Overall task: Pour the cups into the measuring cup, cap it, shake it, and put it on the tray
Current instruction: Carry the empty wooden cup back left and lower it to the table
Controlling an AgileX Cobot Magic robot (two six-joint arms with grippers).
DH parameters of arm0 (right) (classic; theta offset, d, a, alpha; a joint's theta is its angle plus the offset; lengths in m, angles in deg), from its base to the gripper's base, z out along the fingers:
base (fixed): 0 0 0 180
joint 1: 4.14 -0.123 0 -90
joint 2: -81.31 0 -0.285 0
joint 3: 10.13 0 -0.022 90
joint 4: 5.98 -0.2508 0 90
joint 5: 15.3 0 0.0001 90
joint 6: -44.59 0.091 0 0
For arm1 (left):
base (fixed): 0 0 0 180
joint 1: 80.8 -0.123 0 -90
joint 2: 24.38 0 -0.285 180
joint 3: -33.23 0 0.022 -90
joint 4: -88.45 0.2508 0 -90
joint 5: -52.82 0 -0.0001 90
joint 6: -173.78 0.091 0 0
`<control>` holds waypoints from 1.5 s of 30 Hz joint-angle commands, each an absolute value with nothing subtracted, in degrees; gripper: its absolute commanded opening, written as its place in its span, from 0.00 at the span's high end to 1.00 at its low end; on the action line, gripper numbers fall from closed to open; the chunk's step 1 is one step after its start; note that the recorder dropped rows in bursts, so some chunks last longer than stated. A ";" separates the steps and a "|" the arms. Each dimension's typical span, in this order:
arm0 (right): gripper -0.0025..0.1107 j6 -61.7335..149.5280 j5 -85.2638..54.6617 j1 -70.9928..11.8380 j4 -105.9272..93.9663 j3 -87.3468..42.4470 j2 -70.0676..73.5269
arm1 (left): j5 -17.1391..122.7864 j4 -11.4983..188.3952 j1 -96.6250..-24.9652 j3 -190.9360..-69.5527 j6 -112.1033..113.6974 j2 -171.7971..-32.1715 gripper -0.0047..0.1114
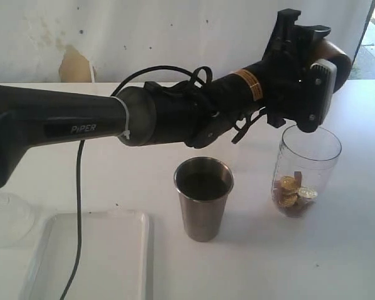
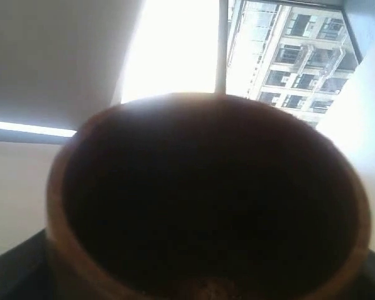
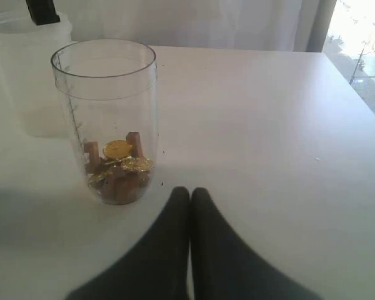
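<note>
My left gripper (image 1: 323, 74) has reached across to the right and is shut on the brown wooden cup (image 1: 337, 55), tipped on its side just above the measuring cup (image 1: 307, 167). In the left wrist view the wooden cup (image 2: 206, 200) fills the frame with its dark inside towards the camera. The clear measuring cup (image 3: 106, 119) stands upright on the table, with gold coins and brown pieces at its bottom. The steel tumbler (image 1: 203, 199) stands upright to its left. The white tray (image 1: 94, 256) lies front left. My right gripper (image 3: 189, 191) is shut and empty, above the table, well away from the measuring cup.
A frosted translucent beaker (image 3: 25, 75) stands behind the measuring cup. A clear domed lid (image 1: 5, 215) lies left of the tray. The left arm's black cable (image 1: 79, 206) hangs down across the tray. The table's far edge meets a white wall.
</note>
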State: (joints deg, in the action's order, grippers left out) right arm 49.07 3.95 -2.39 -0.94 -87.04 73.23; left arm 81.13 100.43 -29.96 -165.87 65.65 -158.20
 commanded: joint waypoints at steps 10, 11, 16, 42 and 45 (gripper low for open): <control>0.98 49.34 3.95 -2.49 -0.57 -87.35 73.53 | 79.94 103.90 -28.99 -166.33 76.67 -157.52 0.96; 0.98 49.34 3.95 -2.49 -0.57 -87.35 73.53 | 79.69 103.90 -28.87 -166.33 76.67 -157.52 0.96; 0.98 49.34 3.95 -2.49 -0.57 -87.35 73.53 | 84.81 101.56 -28.74 -166.33 46.86 -157.52 0.96; 0.98 49.34 3.95 -2.49 -0.57 -87.35 73.53 | 47.20 98.28 -31.09 -166.33 -3.44 -142.32 0.96; 0.98 49.34 3.95 -2.49 -0.57 -87.35 73.53 | 42.98 97.88 -32.47 -165.61 -3.98 -140.03 0.96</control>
